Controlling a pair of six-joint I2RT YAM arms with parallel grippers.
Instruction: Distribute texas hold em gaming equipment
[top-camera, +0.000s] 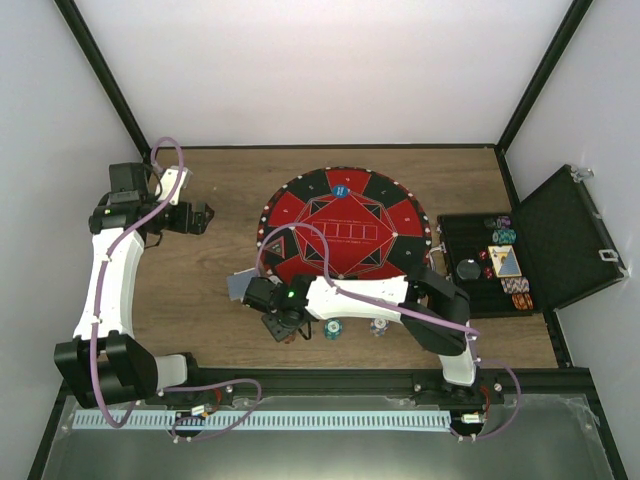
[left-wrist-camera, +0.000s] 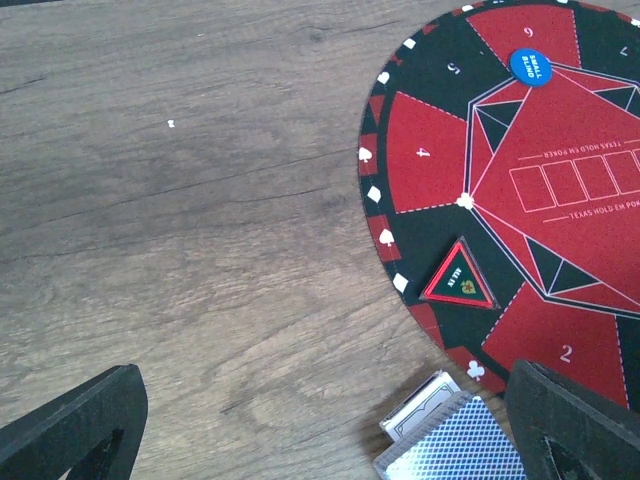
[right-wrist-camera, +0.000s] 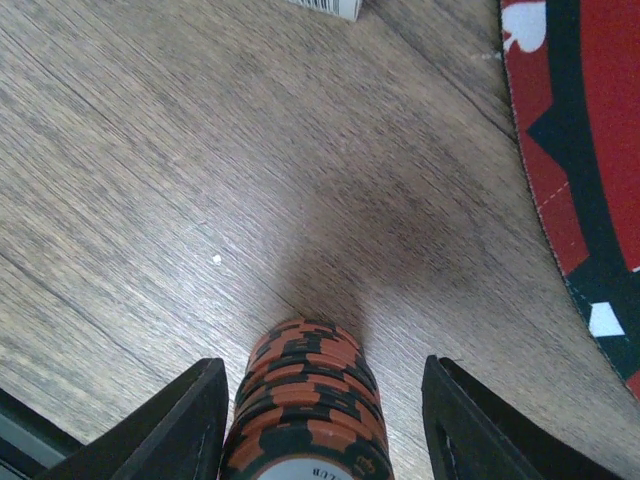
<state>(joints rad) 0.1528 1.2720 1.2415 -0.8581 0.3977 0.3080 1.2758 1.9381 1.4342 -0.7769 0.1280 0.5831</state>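
A stack of orange-and-black poker chips (right-wrist-camera: 305, 405) stands on the wooden table between the fingers of my right gripper (right-wrist-camera: 320, 420). The jaws are open around it, the left finger close to the stack and the right finger a gap away. Seen from the top, that gripper (top-camera: 284, 325) is just off the mat's near-left edge. A green chip (top-camera: 333, 328) and a grey chip (top-camera: 379, 326) lie to its right. Blue-backed cards (left-wrist-camera: 455, 442) lie over a white deck (left-wrist-camera: 418, 407) by the mat. My left gripper (top-camera: 200, 217) is open and holds nothing, over bare wood far left.
The round red-and-black mat (top-camera: 300, 215) carries a blue button (top-camera: 342, 189) and a triangular all-in marker (left-wrist-camera: 458, 276). An open black case (top-camera: 565, 240) with more chips and cards sits at the right. Black frame posts border the table.
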